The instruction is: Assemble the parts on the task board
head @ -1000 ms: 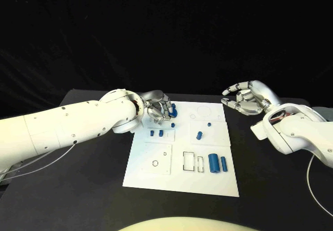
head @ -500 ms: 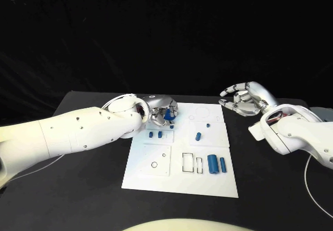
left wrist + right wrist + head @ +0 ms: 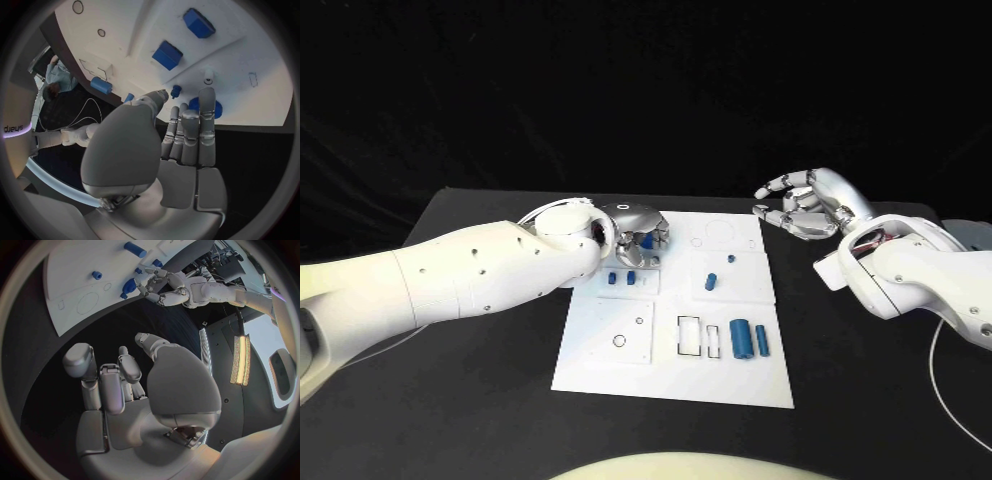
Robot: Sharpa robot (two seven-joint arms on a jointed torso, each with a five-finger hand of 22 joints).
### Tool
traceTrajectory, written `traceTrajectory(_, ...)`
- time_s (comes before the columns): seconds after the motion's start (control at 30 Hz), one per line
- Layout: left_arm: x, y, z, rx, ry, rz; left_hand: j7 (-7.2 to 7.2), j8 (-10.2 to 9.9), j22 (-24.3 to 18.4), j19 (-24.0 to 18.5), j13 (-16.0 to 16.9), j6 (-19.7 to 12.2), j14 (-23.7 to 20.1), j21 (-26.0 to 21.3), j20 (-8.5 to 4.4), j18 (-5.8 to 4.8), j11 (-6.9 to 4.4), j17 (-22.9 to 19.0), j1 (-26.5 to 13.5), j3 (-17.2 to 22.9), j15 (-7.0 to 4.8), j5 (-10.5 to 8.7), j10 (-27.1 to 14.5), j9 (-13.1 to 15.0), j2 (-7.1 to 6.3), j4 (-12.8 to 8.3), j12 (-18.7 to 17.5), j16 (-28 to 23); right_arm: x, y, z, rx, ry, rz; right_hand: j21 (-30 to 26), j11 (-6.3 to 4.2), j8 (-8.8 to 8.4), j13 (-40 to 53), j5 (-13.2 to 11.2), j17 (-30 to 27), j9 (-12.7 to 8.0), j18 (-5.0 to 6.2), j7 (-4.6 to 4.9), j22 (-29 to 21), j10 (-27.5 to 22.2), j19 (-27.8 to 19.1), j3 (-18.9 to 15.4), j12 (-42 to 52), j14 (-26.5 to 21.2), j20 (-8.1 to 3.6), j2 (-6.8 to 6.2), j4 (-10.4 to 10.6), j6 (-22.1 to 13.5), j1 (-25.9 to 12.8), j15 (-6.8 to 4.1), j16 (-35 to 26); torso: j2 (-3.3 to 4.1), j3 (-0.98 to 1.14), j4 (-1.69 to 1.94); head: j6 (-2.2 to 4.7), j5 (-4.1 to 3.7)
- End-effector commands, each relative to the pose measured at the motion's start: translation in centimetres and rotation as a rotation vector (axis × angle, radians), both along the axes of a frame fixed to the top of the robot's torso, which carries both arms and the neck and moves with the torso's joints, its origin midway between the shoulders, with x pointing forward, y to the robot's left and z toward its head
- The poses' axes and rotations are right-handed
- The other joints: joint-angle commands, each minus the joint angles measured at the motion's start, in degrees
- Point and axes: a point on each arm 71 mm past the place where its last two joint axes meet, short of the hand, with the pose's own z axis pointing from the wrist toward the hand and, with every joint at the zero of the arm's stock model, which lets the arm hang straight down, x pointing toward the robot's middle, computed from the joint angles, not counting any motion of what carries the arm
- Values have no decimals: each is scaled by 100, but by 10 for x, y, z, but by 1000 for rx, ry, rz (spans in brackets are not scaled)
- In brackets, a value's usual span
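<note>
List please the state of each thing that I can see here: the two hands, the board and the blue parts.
Left hand: over the task board's far left corner, holding nothing visible.
Right hand: open, raised off the board.
Task board: flat on the table.
Two blue cylinders: lying side by side.

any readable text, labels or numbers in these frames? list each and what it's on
"sharp": partial dark lettering at the circle's rim in the left wrist view, on a pale surface away from the table; cut off, so the whole word cannot be read.
Task board: black outline shapes, no words or numbers readable.
Blue parts, left hand, right hand: no markings visible.
</note>
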Motion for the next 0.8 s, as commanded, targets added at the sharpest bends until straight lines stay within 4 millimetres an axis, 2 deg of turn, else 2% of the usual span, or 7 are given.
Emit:
traceTrajectory(0.03,-2,-2,-5,61,29,-14,-12,-43,229,109,-45,80,99,196,6,-37,6,85,-38,66,5,4,83,-35,-9,-12,-36,131,0,2,0,-3,-2,16,-40,-10,23,-7,24,-15,-6,56,7,-13,-43,-38,17,-23,177,5,-20,25,-43,-47,-50,-21,-6,0,2,-10,1)
traceTrajectory(0.43,-1,-2,-9,72,40,-8,-54,-117,734,241,-209,346,292,645,7,-98,-37,218,26,306,-29,6,390,-128,77,-101,-120,435,0,2,0,-2,-2,18,-40,-10,23,-7,24,-15,-6,56,7,-13,-43,-38,17,-23,177,5,-20,25,-43,-47,-50,-21,-7,0,4,-6,-6)
traceTrajectory(0.53,-1,-3,-10,70,38,-6,-123,-162,904,280,-296,471,339,794,-64,-112,-99,224,58,449,-135,-4,503,-154,108,-171,-220,508,0,2,0,-2,-1,18,-40,-10,23,-7,24,-15,-6,56,7,-13,-43,-38,17,-23,177,5,-20,25,-43,-47,-50,-21,-2,-1,2,-9,-8)
traceTrajectory(0.8,0,-3,-10,65,33,5,-134,-235,1240,426,-390,596,497,1062,-95,-176,-125,338,39,609,-149,-14,664,-183,181,-256,-334,642,-1,2,0,-2,0,19,-40,-10,24,-6,25,-16,-6,55,7,-12,-42,-38,18,-22,176,5,-19,25,-43,-47,-50,-22,-4,2,8,-8,-11)
